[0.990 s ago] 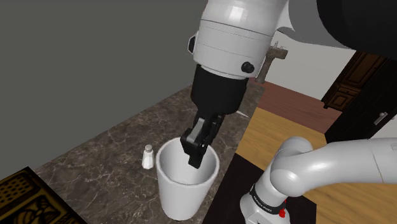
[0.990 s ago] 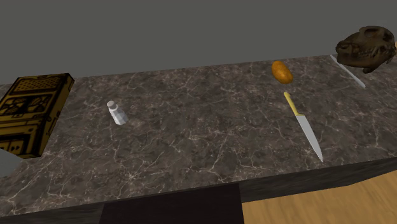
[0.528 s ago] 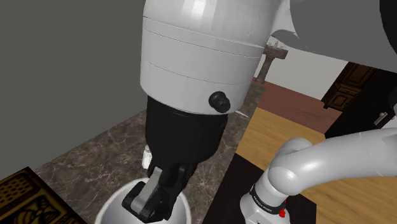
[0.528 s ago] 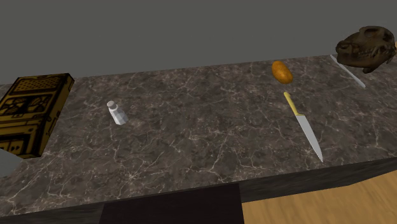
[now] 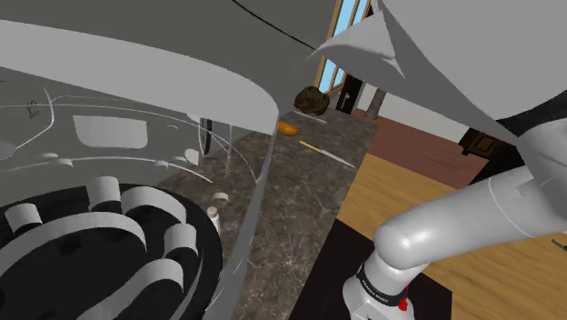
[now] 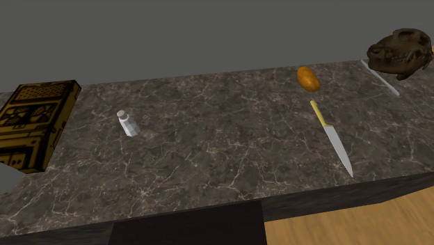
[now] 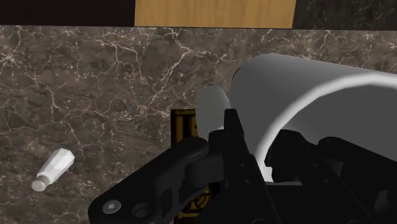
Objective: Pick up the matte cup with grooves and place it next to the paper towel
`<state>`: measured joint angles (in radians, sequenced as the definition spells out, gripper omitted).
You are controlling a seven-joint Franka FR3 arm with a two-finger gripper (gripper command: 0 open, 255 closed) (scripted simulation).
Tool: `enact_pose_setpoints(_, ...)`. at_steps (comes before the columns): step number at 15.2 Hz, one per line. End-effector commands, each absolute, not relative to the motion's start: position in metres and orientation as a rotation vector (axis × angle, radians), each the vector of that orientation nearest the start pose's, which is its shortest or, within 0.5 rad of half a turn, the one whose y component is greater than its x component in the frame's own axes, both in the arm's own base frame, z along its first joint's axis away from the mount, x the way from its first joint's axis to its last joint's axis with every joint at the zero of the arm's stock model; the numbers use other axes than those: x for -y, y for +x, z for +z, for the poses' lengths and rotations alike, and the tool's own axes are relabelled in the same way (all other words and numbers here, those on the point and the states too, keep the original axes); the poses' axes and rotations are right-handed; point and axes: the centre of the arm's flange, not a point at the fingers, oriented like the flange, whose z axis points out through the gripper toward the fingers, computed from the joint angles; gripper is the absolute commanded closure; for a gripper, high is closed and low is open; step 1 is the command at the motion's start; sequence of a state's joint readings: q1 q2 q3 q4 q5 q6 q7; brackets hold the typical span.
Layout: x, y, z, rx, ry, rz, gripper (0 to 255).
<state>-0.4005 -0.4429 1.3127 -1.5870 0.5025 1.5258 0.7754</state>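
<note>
– Dark veined stone is your bench, with wood floor past its edge. Where should I start?

– At the tool. What has it got?

– Your tool is pinching the wall of the white cup. In the wrist view one black finger presses the outside and the other reaches in over the rim. The cup is drawn plain and matte, and I can't make out any grooves on it.

– And where is the cup?

– It is off the bench, hanging from your tool. Below it, past the fingers, you can see part of the yellow patterned box. A small white shaker stands on the stone to one side of that box, near it but not touching. Further out, at the other end of the bench, are a yellow-handled knife, an orange lump and a brown skull, all well apart from the box.

– So how far along am I?

– I'd judge the pick-up done, since the cup is gripped and clear of the stone. You have yet to carry it over and set it down next to the paper towel. I cannot tell where the towel stands, so find it before you lower anything. Don't lean on the shoulder view, because your arm crowds right up against that camera.
</note>
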Motion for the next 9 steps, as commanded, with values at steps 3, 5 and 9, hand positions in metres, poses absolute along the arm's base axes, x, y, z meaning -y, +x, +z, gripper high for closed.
enact_pose_setpoints(3,-0.538,0.165,0.629,0.241,-3.041,0.035,255)
enact_pose_setpoints(5,-0.538,0.165,0.618,0.241,-3.041,0.035,255)
enact_pose_setpoints(9,-0.538,0.165,0.597,0.241,-3.041,0.035,255)
